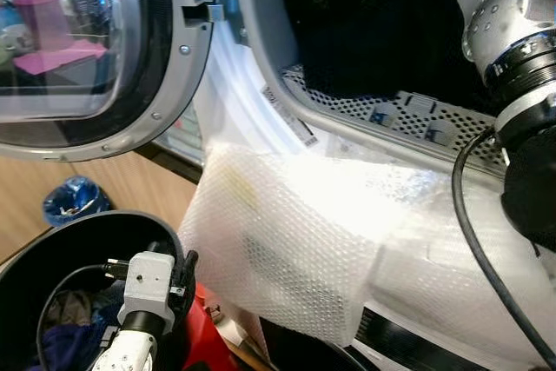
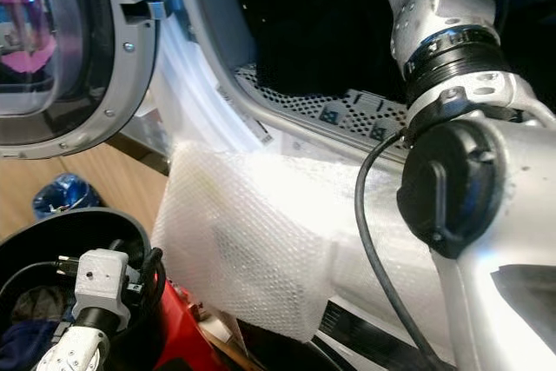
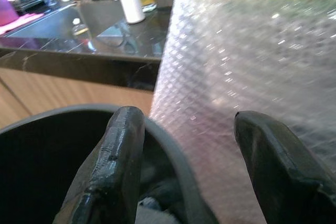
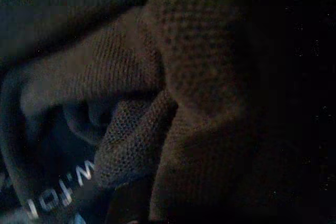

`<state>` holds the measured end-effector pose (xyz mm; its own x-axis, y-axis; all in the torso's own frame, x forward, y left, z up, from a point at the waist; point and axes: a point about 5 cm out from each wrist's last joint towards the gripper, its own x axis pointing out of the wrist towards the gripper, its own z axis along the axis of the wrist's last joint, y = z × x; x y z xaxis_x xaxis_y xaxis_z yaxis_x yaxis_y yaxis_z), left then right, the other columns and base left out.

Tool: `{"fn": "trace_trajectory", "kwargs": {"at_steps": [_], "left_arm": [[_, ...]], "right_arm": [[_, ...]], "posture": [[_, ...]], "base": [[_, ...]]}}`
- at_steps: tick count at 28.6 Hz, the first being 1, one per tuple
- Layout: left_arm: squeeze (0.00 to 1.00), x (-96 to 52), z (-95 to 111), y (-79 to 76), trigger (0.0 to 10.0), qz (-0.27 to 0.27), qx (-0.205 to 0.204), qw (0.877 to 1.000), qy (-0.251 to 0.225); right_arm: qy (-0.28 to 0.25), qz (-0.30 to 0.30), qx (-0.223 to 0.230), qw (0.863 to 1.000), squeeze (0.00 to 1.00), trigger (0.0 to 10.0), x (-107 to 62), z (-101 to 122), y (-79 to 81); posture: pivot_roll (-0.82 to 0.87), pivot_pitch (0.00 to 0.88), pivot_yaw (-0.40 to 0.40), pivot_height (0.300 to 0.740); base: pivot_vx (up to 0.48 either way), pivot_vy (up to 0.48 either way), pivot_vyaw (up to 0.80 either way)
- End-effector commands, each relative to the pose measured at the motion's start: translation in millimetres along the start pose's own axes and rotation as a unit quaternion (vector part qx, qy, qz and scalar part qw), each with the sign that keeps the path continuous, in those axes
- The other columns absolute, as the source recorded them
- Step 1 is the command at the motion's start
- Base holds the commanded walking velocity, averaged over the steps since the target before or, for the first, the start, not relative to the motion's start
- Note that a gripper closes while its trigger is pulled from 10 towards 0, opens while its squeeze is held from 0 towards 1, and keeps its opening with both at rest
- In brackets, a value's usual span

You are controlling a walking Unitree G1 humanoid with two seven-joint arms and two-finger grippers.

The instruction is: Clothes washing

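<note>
My right arm (image 2: 452, 171) reaches into the washer drum (image 1: 382, 110), its wrist camera pressed close on dark mesh clothes (image 4: 173, 103) — I cannot tell that claw's state. My left claw (image 3: 189, 182) hangs wide over the black basket (image 1: 52, 258) of laundry, beside bubble wrap (image 1: 287, 249) draped over the machine's front.

My right arm (image 2: 452, 171) occupies the drum opening (image 1: 382, 32); dark clothes (image 4: 157, 87) crowd it. Bubble wrap (image 1: 287, 241) drapes the sill beside the basket (image 1: 52, 249).
</note>
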<state>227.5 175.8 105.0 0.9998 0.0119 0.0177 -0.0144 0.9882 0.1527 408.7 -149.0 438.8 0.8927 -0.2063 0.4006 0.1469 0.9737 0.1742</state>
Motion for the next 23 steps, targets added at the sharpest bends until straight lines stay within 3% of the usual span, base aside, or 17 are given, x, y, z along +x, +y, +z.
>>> {"fn": "trace_trajectory", "kwargs": {"at_steps": [1, 5, 10, 11, 12, 13, 19, 23], "left_arm": [[0.00, -0.1, 2, -1.6, 10.0, -0.009, -0.003, 1.000, -0.003], [0.00, -1.2, -2, -4.4, 10.0, -0.025, -0.012, 1.000, 0.012], [0.00, -2.2, -3, -8.6, 10.0, -0.027, -0.020, 0.999, 0.016], [0.00, -1.8, -3, -9.7, 10.0, -0.029, -0.022, 0.999, 0.016], [0.00, -1.5, -3, -10.6, 10.0, -0.030, -0.023, 0.999, 0.016], [0.00, -1.2, -3, -11.4, 10.0, -0.032, -0.024, 0.999, 0.017], [0.00, 0.4, -8, -20.2, 10.0, -0.044, -0.035, 0.998, 0.027], [0.00, 1.1, -10, -25.1, 10.0, -0.050, -0.043, 0.997, 0.030]], "right_arm": [[0.029, 0.009, -0.014, 0.999, 0.00, 10.0, -1.8, -14, 2.2], [0.090, 0.049, 0.002, 0.995, 0.00, 10.0, -9.1, -48, 11.1], [0.092, 0.054, 0.026, 0.994, 0.00, 10.0, -8.8, -48, 9.5], [0.103, 0.059, 0.048, 0.992, 0.31, 10.0, -8.7, -48, 8.8], [0.109, 0.063, 0.054, 0.991, 0.70, 10.0, -8.6, -49, 8.5], [0.109, 0.072, 0.054, 0.990, 1.00, 10.0, -8.3, -47, 8.7], [0.085, 0.080, -0.019, 0.993, 1.00, 10.0, -1.5, -31, -13.3], [0.065, 0.092, -0.042, 0.993, 1.00, 10.0, 2.2, -16, -24.3]], "posture": [[0.14, 0.019, -0.021, 0.740], [0.13, 0.027, -0.009, 0.740], [0.12, 0.024, -0.007, 0.740], [0.12, 0.024, -0.007, 0.740], [0.10, 0.026, -0.009, 0.740], [0.10, 0.026, -0.009, 0.740], [0.05, 0.031, -0.021, 0.740], [0.02, 0.034, -0.028, 0.740]], "base": [[0.000, 0.000, 0.00], [0.000, 0.000, 0.00], [0.000, 0.000, 0.00], [0.000, 0.000, 0.00], [0.000, 0.000, 0.00], [0.000, 0.000, 0.00], [0.000, 0.000, 0.00], [0.000, 0.000, 0.00]]}}
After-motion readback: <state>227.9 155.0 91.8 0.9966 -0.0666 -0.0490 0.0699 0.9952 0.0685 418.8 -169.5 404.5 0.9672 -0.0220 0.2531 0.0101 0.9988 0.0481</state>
